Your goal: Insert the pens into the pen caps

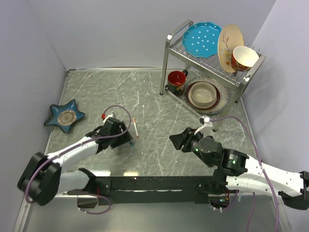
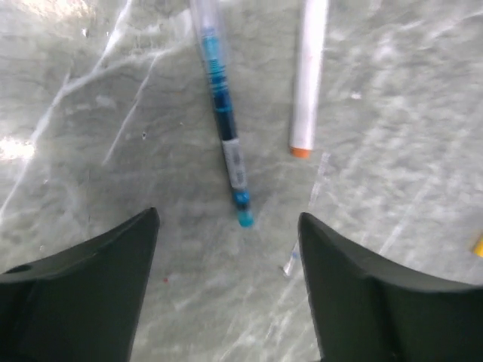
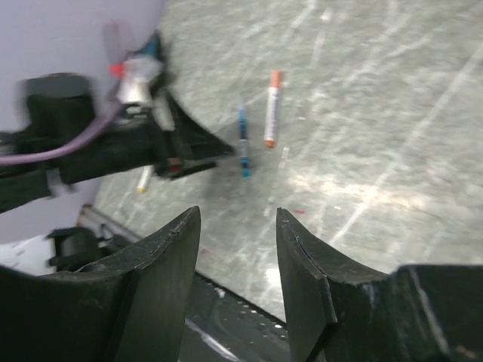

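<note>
1. Blue-teal pen (image 2: 226, 128) lay flat on the table (image 2: 407, 151), just beside a white pen (image 2: 308, 75).
2. Left gripper (image 2: 230, 279) hovered near its tip, jaws apart, empty.
3. Right gripper (image 3: 238, 226) stood well apart, jaws parted, empty.
4. A good grasp needed the slim barrel centred crosswise between the jaws.

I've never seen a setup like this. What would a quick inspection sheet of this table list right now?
Surface: grey marbled table, scuffed, some glare.
Job's things: blue pen and white pen with an orange tip lie side by side, not touching; a yellow-tipped piece lies farther off; no loose caps can be made out.
Clutter: star-shaped dish; dish rack loaded with crockery.
Tools: left tool open, above the blue pen's tip; right tool open, holding nothing.
Cables: purple cables loop off both arms.
Surroundings: plain pale walls.
</note>
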Controlling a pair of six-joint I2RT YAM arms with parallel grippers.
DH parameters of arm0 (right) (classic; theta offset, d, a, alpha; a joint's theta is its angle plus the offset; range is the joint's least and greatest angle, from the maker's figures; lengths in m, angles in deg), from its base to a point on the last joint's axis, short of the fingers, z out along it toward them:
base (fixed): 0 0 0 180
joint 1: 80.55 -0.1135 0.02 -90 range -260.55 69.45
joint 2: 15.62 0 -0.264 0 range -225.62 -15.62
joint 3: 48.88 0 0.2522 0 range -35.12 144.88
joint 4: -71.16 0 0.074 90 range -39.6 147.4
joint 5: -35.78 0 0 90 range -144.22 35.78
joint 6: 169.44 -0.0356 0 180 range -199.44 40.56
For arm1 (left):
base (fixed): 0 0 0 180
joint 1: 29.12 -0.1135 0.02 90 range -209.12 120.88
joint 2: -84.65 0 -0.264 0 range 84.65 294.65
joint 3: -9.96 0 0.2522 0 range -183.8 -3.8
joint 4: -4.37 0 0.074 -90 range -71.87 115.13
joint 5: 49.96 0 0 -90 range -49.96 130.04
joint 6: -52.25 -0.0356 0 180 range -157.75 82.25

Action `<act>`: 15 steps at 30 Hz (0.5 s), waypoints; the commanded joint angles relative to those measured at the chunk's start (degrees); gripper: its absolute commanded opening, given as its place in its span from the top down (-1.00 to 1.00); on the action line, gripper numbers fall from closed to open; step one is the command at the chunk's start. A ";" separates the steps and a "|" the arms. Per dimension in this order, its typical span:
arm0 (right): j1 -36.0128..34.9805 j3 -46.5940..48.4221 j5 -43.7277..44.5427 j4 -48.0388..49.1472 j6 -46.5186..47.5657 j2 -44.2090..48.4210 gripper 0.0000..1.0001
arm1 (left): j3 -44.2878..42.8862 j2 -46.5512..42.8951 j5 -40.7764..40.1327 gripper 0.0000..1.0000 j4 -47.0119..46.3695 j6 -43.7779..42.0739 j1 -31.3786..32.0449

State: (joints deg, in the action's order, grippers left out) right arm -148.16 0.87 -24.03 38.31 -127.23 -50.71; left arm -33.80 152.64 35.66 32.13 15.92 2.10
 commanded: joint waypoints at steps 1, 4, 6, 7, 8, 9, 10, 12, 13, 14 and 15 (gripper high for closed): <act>0.38 0.66 7.41 -6.82 -4.67 -3.31 -0.04 | -3.22 -8.82 -0.90 -0.82 3.84 -1.81 0.15; 3.09 1.01 7.17 -10.52 -6.96 -8.39 -0.04 | -6.46 -14.89 0.52 -0.99 5.94 -5.15 0.15; 9.41 0.84 4.45 -11.75 -6.44 -11.12 -0.05 | -8.22 -18.32 -0.45 -0.99 8.57 -6.99 0.07; 12.04 0.58 1.13 -11.58 -5.22 -13.75 -0.04 | -9.80 -19.28 -0.36 -0.99 9.20 -7.70 0.07; 15.90 -0.03 -0.30 -10.89 -4.42 -15.08 -0.03 | -10.42 -20.86 -0.19 -0.99 9.55 -9.44 0.07; 17.76 -0.04 -0.83 -11.23 -3.98 -16.40 -0.03 | -11.04 -21.49 0.16 -0.99 9.90 -10.33 0.07; 18.91 0.22 0.64 -12.27 -4.50 -19.20 -0.03 | -12.09 -22.10 0.86 -0.99 10.69 -11.21 0.07; 21.89 1.54 2.23 -16.58 -5.82 -21.24 -0.03 | -12.98 -23.51 1.04 -0.99 11.57 -13.15 0.07; 22.96 1.54 2.24 -17.03 -5.74 -22.38 -0.04 | -13.50 -23.69 1.56 -0.99 12.27 -13.85 0.07; 24.45 0.93 0.93 -16.77 -5.47 -22.74 -0.04 | -13.68 -24.39 1.92 -0.99 12.54 -15.16 0.07; 26.72 0.49 -0.21 -16.33 -5.04 -23.18 -0.04 | -13.86 -24.65 2.10 -0.99 12.89 -15.70 0.07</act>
State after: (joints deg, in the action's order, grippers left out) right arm -126.57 0.87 -23.70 24.95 -131.80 -72.50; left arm -45.67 129.23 36.11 41.49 5.82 2.08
